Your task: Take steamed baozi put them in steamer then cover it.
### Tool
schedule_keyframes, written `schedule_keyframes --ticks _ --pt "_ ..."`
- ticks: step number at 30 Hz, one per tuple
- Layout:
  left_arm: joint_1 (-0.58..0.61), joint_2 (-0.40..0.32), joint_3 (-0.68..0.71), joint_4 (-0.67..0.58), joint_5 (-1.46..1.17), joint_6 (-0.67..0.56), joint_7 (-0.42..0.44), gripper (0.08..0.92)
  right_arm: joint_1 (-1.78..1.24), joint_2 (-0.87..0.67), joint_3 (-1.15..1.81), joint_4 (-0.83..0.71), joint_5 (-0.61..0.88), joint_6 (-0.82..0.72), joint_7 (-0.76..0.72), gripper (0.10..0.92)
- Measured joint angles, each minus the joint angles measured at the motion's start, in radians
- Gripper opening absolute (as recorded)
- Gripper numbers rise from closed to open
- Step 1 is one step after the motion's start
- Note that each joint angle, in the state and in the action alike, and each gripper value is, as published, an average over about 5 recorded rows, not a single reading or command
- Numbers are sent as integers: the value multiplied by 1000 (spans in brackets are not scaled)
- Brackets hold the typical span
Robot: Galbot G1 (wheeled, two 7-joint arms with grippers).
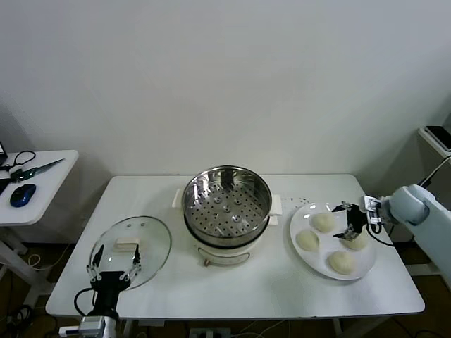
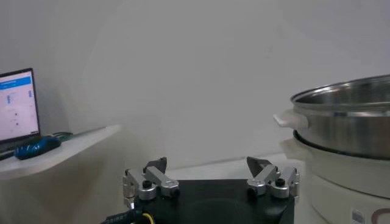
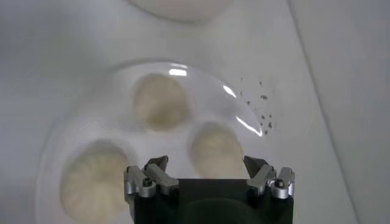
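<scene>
Left hand (image 1: 113,271) open nr cover (image 1: 131,251); right hand (image 1: 351,220) open, partly hiding 1 baozi (image 1: 356,240).

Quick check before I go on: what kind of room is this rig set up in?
Probably a lab or office staged as a kitchen test: a bare white table with only an electric steamer and a plate of baozi, a plain white wall, and a side desk with a mouse and laptop.

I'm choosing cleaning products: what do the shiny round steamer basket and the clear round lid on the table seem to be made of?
The shiny round steamer basket looks like polished stainless steel: mirror-bright walls, perforated floor. The clear round lid looks like glass, since the table shows through it; its rim seems metal, and its flat white handle is probably plastic.
</scene>
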Motion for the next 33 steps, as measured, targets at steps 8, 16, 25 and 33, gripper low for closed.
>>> schedule_keyframes --ticks 8,16,25,33 --pt "-14 7 -11 6 -3 13 -5 823 139 112 -171 -162 -51 28 -36 823" --pt "-19 14 -18 22 -4 17 -8 823 187 209 -244 -278 -84 44 -52 823" --pt "-28 15 -21 37 -3 21 -10 823 198 272 -280 -352 -99 53 -64 823" --pt "-28 14 -21 43 -2 20 -13 823 200 302 -290 -389 -106 60 -74 822"
